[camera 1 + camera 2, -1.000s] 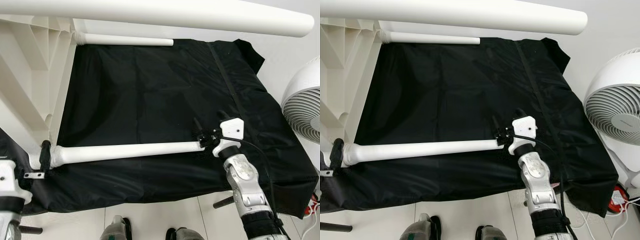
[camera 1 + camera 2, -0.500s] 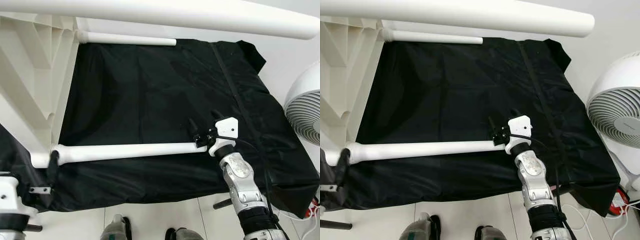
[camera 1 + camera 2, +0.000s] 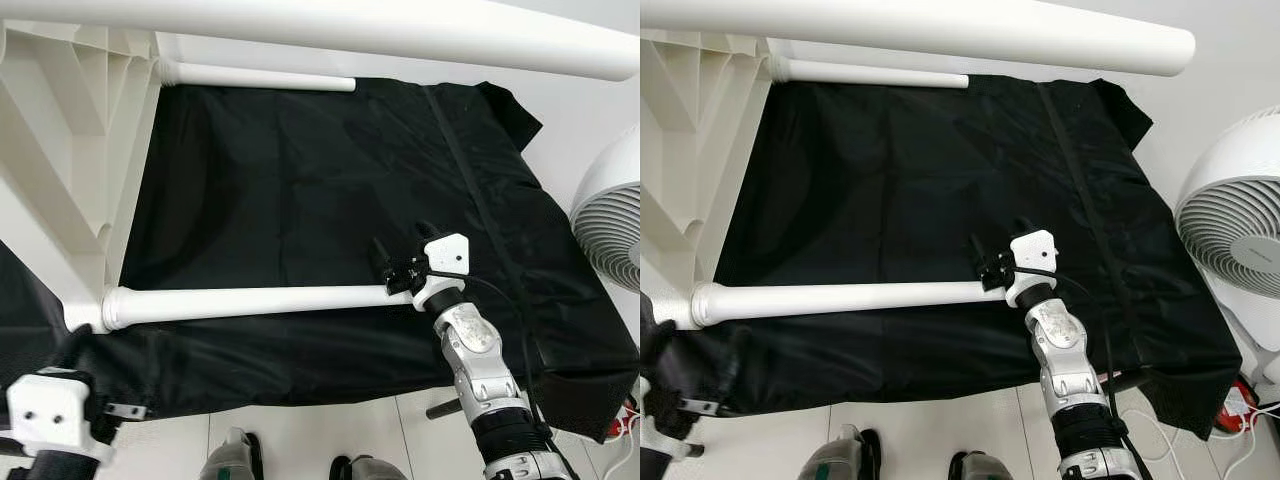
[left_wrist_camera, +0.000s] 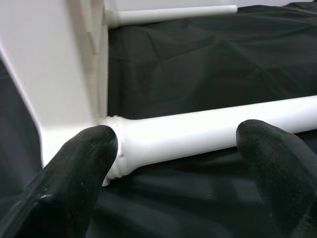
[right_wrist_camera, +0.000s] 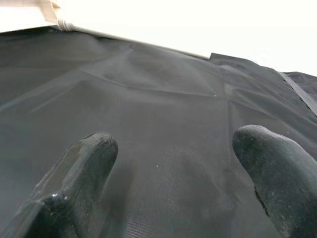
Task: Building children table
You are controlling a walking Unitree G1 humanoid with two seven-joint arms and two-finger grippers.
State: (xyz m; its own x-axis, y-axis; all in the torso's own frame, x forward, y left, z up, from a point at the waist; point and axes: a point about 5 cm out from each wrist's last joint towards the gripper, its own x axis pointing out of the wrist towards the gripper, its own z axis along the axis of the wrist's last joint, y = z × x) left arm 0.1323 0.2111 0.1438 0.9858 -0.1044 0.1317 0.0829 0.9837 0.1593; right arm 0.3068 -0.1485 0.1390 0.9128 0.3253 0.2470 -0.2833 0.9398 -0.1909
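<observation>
We see a white plastic children table (image 3: 70,140) lying on its side on a black cloth sheet (image 3: 300,180) spread over a worktable. Its ribbed white underside stands at the left, and its round white legs run from left to right. The near white tubular leg (image 3: 250,302) lies just over the black sheet, with its long axis left to right; its thick end joins the table corner at the left and its free end points right.

The right pincer (image 3: 398,272) is at that free end, touching it; in the right wrist view its fingers (image 5: 74,183) are wide apart with only cloth between them. The left pincer (image 4: 173,153) is near the joint, its fingers (image 4: 79,168) wide and apart from the leg. A white round fan (image 3: 1240,230) stands at the right.
</observation>
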